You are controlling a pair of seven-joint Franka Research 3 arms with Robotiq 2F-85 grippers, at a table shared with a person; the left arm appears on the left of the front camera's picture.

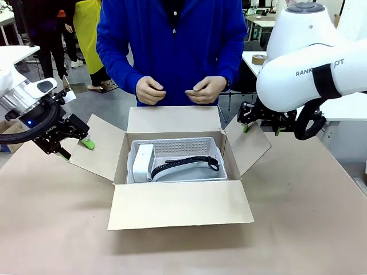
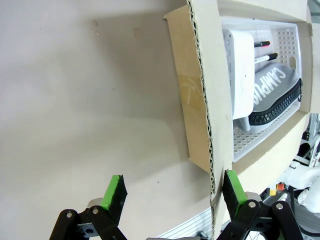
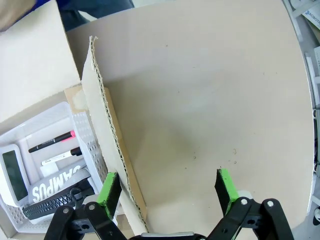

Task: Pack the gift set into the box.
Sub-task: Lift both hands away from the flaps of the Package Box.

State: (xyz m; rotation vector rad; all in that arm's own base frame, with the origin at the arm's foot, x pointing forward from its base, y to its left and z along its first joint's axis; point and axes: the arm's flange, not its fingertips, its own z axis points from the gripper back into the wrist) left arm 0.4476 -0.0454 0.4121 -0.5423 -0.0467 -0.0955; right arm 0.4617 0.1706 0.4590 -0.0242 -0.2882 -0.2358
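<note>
Tabletop (image 1: 304, 229): box (image 1: 180, 209) mouth up, long axis left-right; left end effector (image 2: 172, 185) spread (right end effector (image 3: 166, 180) too).

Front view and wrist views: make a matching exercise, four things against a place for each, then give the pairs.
Things:
1. white basket
2. grey pouch
3. left claw
4. person's hands

Places:
A. open, astride the edge of the left flap of the box
B. above the far flap
C. inside the box
D. lying in the basket beside a white device

Pairs: 1-C, 2-D, 3-A, 4-B
</note>
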